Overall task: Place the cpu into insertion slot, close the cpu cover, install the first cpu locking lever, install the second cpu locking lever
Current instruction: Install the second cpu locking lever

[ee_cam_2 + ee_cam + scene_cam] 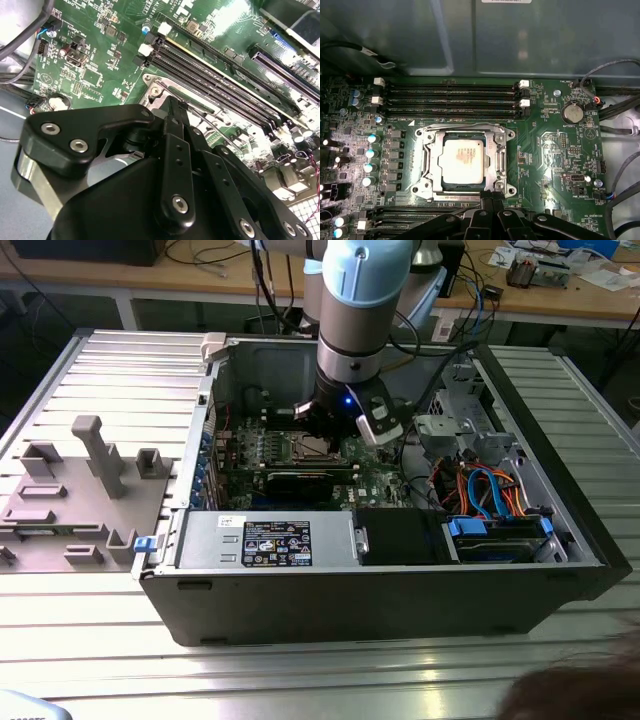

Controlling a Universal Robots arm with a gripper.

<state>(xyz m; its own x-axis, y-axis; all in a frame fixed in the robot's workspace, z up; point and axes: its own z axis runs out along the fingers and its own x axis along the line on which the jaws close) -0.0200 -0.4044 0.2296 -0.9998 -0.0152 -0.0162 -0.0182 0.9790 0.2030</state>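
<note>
The cpu (pixel 463 160), a dull silver square, lies in the insertion slot (pixel 420 189) on the green board. The cpu cover (pixel 431 165) is folded flat over it, framing the chip in its window. A thin wire locking lever (pixel 465 125) runs along the socket edge next to the memory slots. My gripper (pixel 491 197) is shut, its black fingertips pressed together at the opposite socket edge. In the second wrist view the gripper (pixel 174 105) touches a wire lever (pixel 205 122) at the socket's corner. In the exterior view the gripper (pixel 325 425) hangs just over the cpu (pixel 315 447) inside the open case.
Long black memory slots (pixel 452 100) lie beside the socket. The graphics card (pixel 300 480), power supply (pixel 270 538) and a drive cage with coloured cables (pixel 480 490) crowd the case. A grey fixture (pixel 90 480) sits on the table at the exterior view's left. A person's head (pixel 580 690) shows at the lower right.
</note>
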